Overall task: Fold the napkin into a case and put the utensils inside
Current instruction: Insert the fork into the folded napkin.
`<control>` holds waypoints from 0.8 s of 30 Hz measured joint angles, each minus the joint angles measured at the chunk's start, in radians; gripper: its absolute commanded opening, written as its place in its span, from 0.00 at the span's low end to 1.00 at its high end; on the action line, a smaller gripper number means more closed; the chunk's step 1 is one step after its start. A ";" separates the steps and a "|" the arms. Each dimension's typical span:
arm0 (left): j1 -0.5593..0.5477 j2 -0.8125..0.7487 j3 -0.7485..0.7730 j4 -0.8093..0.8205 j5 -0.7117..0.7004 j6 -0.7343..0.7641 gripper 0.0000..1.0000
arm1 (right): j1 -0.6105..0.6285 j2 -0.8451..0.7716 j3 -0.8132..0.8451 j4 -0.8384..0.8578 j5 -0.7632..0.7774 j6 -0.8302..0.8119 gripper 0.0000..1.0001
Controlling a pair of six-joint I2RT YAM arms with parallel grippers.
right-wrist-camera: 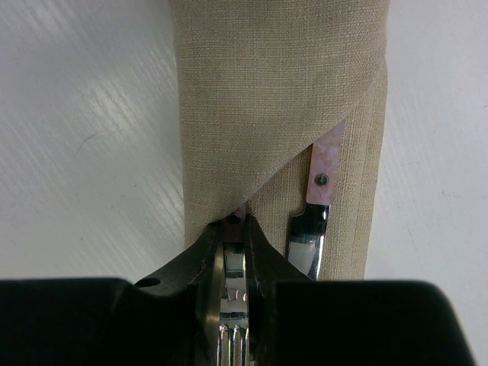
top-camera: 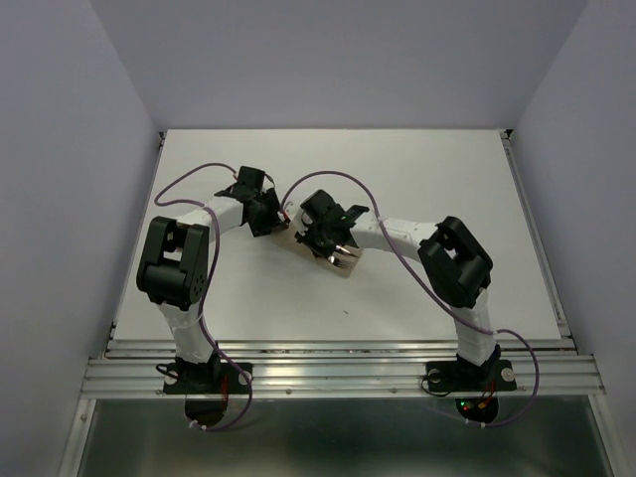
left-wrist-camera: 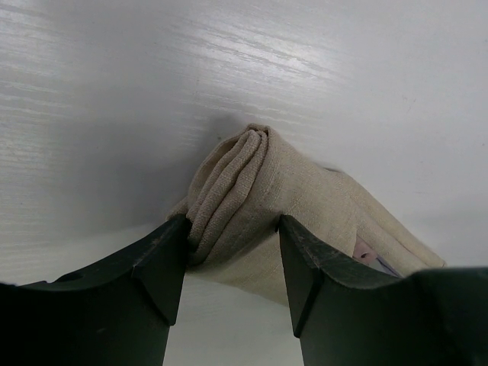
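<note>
Top external view: a white table point(top-camera: 427, 179) with two arms reaching in toward a small tan cloth case point(top-camera: 345, 265) near its middle. The left gripper point(top-camera: 270, 217) sits at the case's far-left end, the right gripper point(top-camera: 331, 248) at its near-right end, and between them most of the case is hidden from here. Left wrist view: the case point(left-wrist-camera: 259, 183) runs away from the camera toward the right, its layered, folded end facing the lens. The left gripper point(left-wrist-camera: 232, 252) has its jaws apart, and its dark fingers point(left-wrist-camera: 149, 267) stand one at each side of that folded end, their tips against the cloth; the cloth spreads wider than the gap between them. Right wrist view: the case point(right-wrist-camera: 274, 99) fills the upper middle, with a diagonal fold crossing its front. The right gripper point(right-wrist-camera: 235, 229) is clamped on the fork point(right-wrist-camera: 231, 299), whose silver tines show between the jaws and whose handle end sits at the case's opening. Just right of it the knife point(right-wrist-camera: 314, 206) lies tucked in the case, pink handle under the fold, silver blade sticking out.
</note>
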 measured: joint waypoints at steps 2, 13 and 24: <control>0.000 0.000 -0.001 0.001 0.000 0.000 0.60 | 0.000 0.003 0.005 -0.001 0.002 -0.001 0.01; 0.000 0.000 -0.002 0.009 0.000 0.002 0.60 | 0.000 0.031 0.037 0.000 0.007 -0.001 0.04; 0.000 0.000 -0.002 0.014 0.000 0.003 0.60 | 0.001 0.039 0.050 0.000 0.055 0.011 0.32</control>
